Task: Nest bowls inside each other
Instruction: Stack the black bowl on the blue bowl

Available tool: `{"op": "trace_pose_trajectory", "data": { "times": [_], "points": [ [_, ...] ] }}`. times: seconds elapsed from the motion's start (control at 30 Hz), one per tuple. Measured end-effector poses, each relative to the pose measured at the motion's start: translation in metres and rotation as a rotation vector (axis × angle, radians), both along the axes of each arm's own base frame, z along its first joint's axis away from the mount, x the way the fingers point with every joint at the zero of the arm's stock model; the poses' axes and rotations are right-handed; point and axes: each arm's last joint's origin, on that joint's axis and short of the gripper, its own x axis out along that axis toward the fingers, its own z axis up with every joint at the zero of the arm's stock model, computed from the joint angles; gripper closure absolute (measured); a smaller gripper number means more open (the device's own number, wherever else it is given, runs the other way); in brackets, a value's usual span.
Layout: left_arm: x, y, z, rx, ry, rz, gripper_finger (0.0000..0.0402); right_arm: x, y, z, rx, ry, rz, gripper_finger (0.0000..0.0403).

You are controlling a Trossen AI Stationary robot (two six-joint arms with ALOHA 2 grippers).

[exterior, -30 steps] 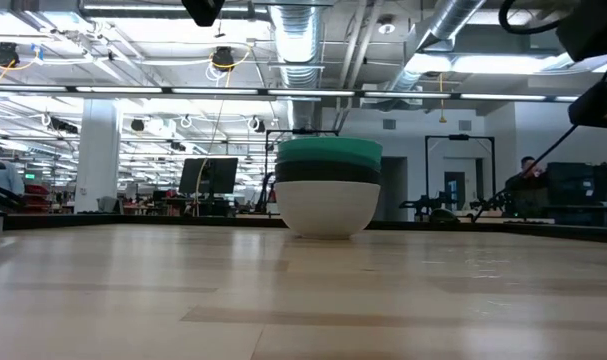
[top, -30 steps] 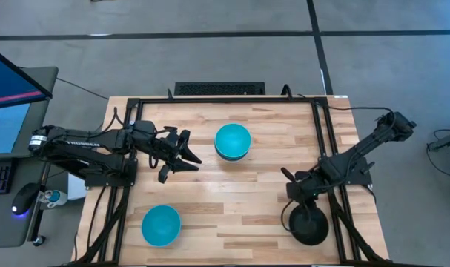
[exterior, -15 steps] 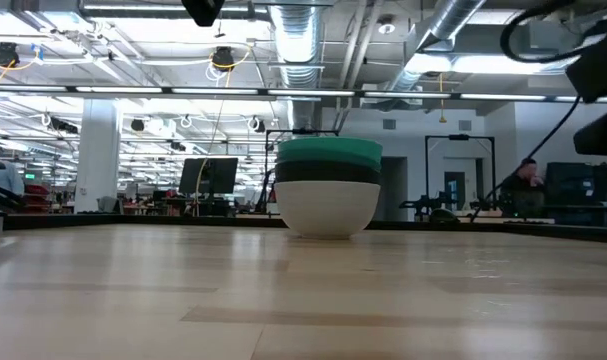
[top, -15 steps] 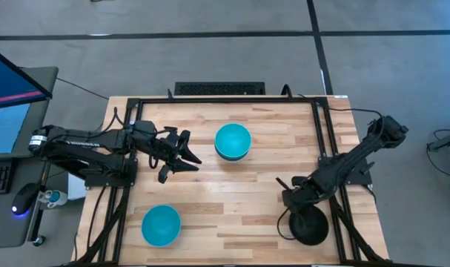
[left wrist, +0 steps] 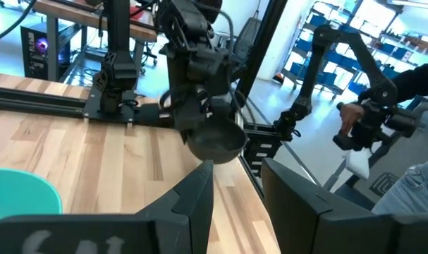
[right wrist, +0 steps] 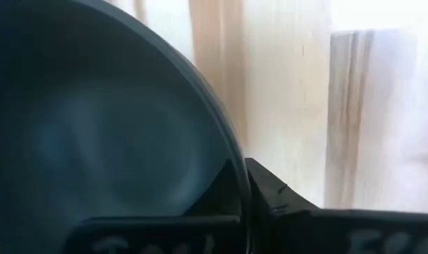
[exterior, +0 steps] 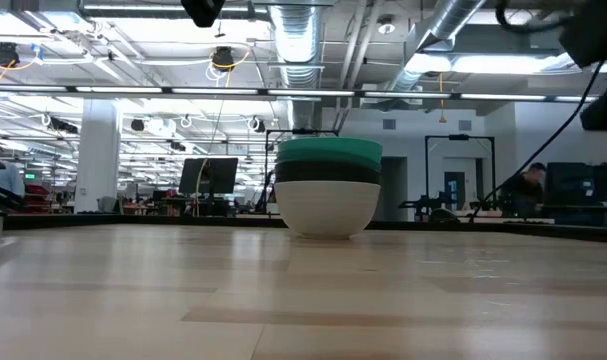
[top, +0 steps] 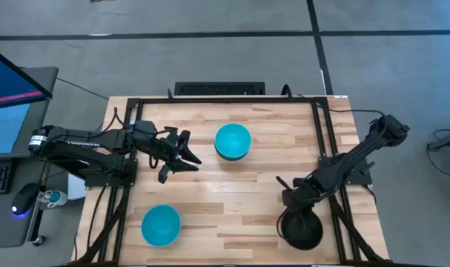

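Note:
A stack of bowls point(top: 232, 142) stands at the table's middle far side. From above its top bowl is turquoise; the low view shows the stack point(exterior: 328, 190) as white below, then black, then teal-green. A single turquoise bowl point(top: 161, 225) sits near the left front edge. My left gripper point(top: 186, 153) hovers open to the left of the stack. A black bowl point(top: 301, 228) is at the right front, with my right gripper point(top: 289, 202) shut on it. The left wrist view shows this bowl point(left wrist: 215, 138) under the right arm. My right gripper pinches the black bowl's rim point(right wrist: 239, 185) on the bowl's far-left side, one finger inside the bowl and one finger point(right wrist: 280, 201) outside. The fingers slant down from above. The bowl looks tilted below the gripper; whether its base touches the table I cannot tell.
Black frame rails point(top: 325, 141) run along the table's edges. A keyboard point(top: 219, 89) lies beyond the far edge, and a monitor point(top: 13, 78) and a mouse point(top: 23, 200) are off to the left. Bare wood lies between the stack and the front bowls.
My right gripper has gone down and toward the table's near edge onto the black bowl's rim and taken hold. The black bowl has shifted a little toward the table's left.

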Motion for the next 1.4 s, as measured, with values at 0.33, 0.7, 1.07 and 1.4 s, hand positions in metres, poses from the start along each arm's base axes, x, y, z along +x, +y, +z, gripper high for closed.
{"op": "trace_pose_trajectory", "data": {
  "times": [0.33,0.7,1.07,1.4],
  "points": [
    [0.0,0.0,0.0,0.0,-0.001,0.001,0.029,0.02,-0.04,0.064,-0.153,-0.129,-0.318,0.0393],
    [0.0,0.001,-0.002,0.041,0.014,0.03,0.029,0.051,-0.128,0.126,-0.305,-0.342,-0.672,0.0393],
    [-0.017,0.005,0.012,0.15,-0.086,0.16,0.029,0.08,-0.196,0.16,-0.258,-0.625,-0.858,0.0394],
    [-0.038,0.007,0.011,0.177,0.0,0.239,0.029,0.137,-0.224,0.128,-0.306,-0.468,-0.795,0.039]
  ]
}}
